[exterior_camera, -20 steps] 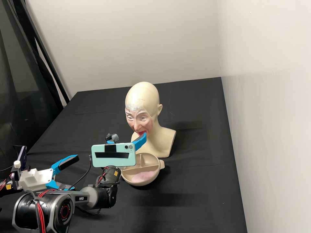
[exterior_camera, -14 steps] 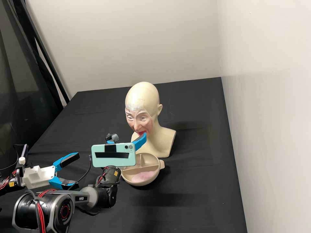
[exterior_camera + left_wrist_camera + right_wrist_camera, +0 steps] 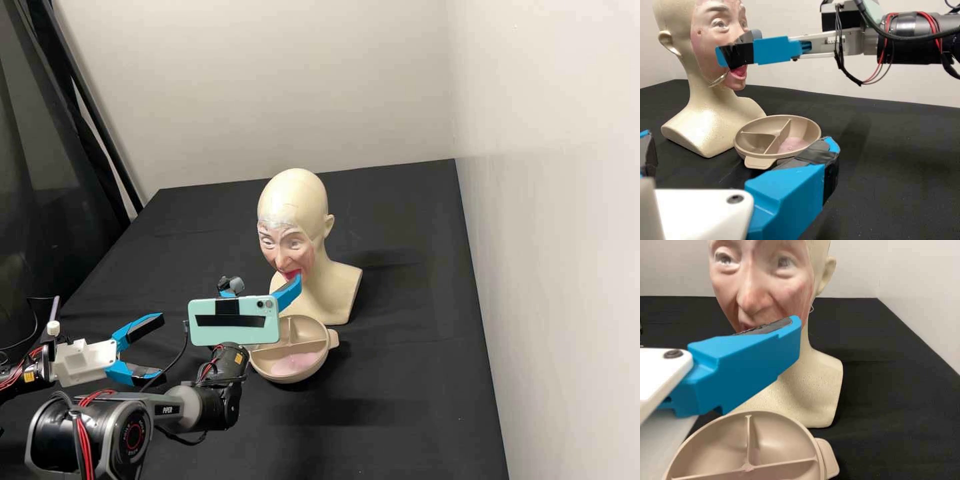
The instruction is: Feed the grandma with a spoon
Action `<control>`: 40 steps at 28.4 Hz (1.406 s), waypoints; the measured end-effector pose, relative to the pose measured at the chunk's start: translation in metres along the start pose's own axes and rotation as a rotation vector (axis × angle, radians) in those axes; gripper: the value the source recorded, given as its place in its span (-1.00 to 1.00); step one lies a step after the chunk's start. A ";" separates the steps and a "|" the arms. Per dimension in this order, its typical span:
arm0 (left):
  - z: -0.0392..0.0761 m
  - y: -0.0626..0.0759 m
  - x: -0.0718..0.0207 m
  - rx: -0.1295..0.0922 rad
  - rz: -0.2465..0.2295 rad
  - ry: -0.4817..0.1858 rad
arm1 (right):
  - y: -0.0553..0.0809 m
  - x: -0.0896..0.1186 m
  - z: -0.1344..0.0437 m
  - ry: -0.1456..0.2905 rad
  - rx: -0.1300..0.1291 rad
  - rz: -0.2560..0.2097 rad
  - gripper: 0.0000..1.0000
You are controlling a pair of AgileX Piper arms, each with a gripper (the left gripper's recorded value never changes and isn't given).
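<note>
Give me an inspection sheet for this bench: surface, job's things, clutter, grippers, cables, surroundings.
Surface: black bench, flat and matte.
Job's things: mannequin head upright mid-bench, mouth open; divided bowl just in front of its base, pink food in one compartment.
Clutter: nothing seen.
Grippers: right gripper at the head's mouth, above the bowl; whether it holds a spoon cannot be told. Left gripper low over the bench's near left, jaws open, empty. A mint phone is taped to the right arm.
Cables: red wires on the near arm joint; black cable running down to the bench.
Surroundings: white walls behind and to the right; dark panel on the left.
</note>
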 end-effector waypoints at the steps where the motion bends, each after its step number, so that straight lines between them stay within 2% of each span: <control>1: 0.000 0.000 0.0000 0.000 0.000 0.000 | -0.001 -0.002 0.001 -0.004 0.000 -0.004 1.00; 11: -0.001 0.000 0.0000 -0.002 0.000 0.001 | 0.000 -0.027 0.011 -0.025 -0.015 -0.022 1.00; 12: -0.001 0.000 0.0000 -0.002 0.000 0.001 | 0.000 -0.029 0.012 -0.027 -0.012 -0.020 -1.00; 14: -0.001 0.000 0.0000 -0.002 0.000 0.001 | 0.000 -0.033 0.015 -0.026 0.003 -0.010 -1.00; 25: -0.001 0.000 -0.0003 -0.002 -0.001 0.001 | 0.005 -0.037 0.015 -0.005 -0.001 0.025 -1.00; 40: 0.000 0.000 -0.0003 -0.001 -0.002 -0.002 | 0.004 -0.038 0.016 -0.006 -0.004 0.016 -1.00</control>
